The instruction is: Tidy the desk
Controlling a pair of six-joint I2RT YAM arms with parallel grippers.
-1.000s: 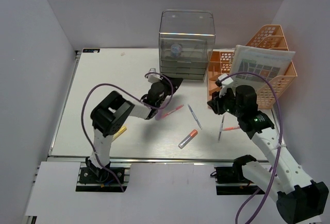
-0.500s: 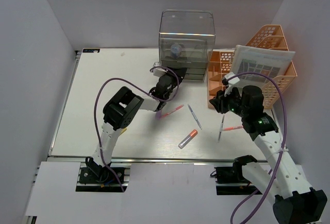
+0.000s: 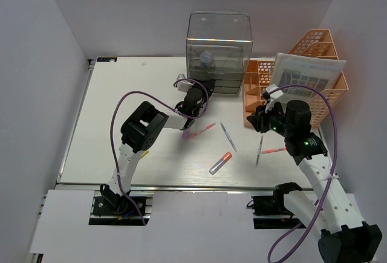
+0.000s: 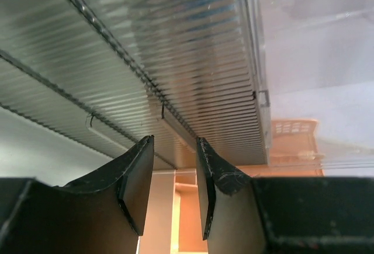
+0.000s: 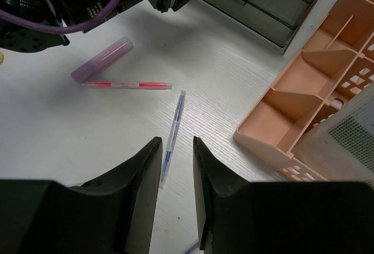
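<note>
The left gripper (image 4: 173,149) has moved across the white table (image 3: 121,106) to the clear drawer box (image 3: 219,51), jaws narrowly parted astride a drawer handle (image 4: 175,122) and seemingly ready to pull, while the right gripper (image 5: 177,149), slightly narrowed and empty, hovers over a blue pen (image 5: 173,127).

**Robot lab cell, office-desk mockup**
White panel walls (image 3: 48,63) enclose three sides; left arm (image 3: 139,133) and right arm (image 3: 314,166) mounted at the metal rail (image 3: 181,185), purple cables (image 3: 115,115) exposed; desk (image 3: 121,94) carries office props: clear drawer box (image 3: 219,39), orange mesh rack (image 3: 314,45), loose pens (image 3: 227,136)
</note>
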